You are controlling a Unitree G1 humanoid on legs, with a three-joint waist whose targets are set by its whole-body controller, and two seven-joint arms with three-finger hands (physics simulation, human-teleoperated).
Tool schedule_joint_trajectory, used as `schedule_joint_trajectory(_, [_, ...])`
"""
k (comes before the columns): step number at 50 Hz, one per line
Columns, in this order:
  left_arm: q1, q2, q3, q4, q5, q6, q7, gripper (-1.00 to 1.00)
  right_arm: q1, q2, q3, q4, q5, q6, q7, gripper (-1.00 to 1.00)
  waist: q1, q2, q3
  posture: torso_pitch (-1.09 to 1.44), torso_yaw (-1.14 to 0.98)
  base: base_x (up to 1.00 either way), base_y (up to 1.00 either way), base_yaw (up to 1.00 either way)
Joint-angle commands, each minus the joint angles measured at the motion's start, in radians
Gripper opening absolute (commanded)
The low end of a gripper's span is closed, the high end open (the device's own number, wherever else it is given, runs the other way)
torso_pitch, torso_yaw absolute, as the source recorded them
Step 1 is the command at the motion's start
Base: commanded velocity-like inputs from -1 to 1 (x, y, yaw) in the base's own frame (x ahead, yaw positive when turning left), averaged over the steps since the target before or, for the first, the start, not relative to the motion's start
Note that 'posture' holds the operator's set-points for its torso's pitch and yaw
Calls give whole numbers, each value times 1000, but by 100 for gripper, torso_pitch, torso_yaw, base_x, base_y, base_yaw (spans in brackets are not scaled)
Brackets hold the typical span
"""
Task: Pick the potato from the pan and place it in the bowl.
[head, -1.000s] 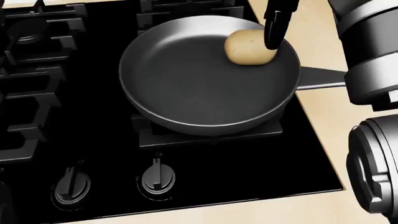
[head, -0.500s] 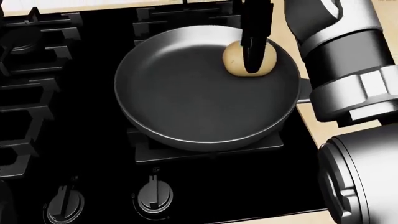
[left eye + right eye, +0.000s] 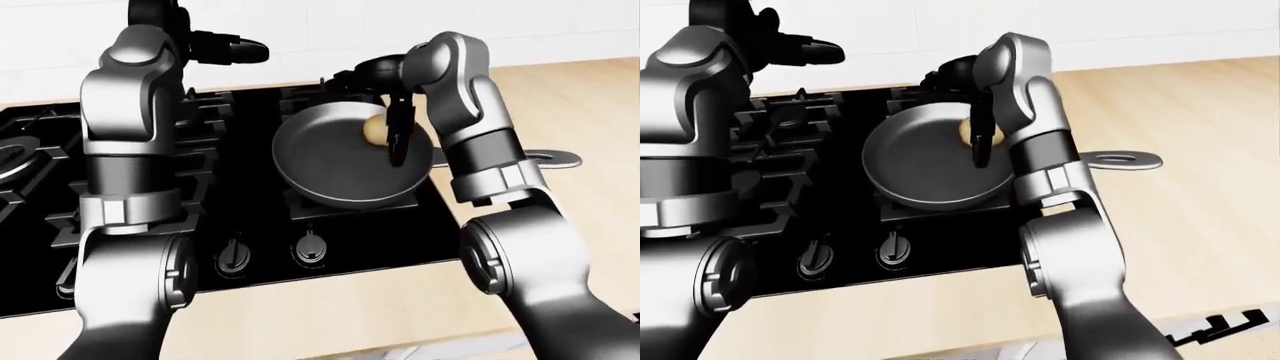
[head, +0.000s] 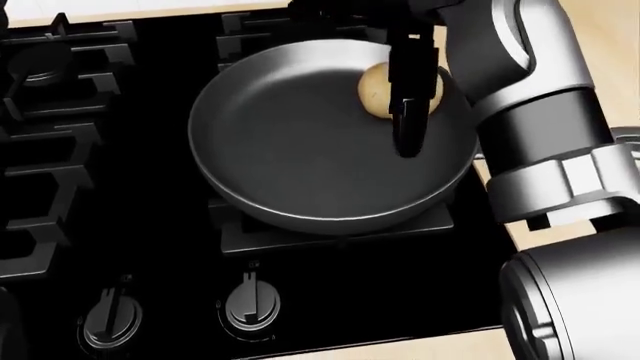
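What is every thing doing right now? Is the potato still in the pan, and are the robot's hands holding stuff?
potato: lying in the pan, near its right rim, not lifted.
pan: sitting on the stove burner, otherwise empty.
right hand: fingers hanging down over the potato; grasp unclear.
left hand: raised above the stove, holding nothing.
stove knobs: setting too small to tell.

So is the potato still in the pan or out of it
In the pan. The potato rests inside the pan near its upper-right rim, with the right hand fingers hanging in front of it.
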Motion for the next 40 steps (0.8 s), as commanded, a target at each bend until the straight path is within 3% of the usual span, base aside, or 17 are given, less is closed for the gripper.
schedule_joint_trajectory(1, [-38,12,7,-34,3,-31,4,100,-36,-2,-12,-42,13,4,-10,100,0,3,-34,0,0,0,0,0])
schedule_joint_trajectory(27, [-25,-1,2,-27,8,-47,5,100,-32,-19,-13,49,60,55,-27,100,3,3,-41,0,0,0,0,0])
schedule_joint_trajectory(40, [-34,-3,-1,-43,12,-30,4,100,-56,-43,-17,157,75,45,-82,100,5,0,-41,0,0,0,0,0])
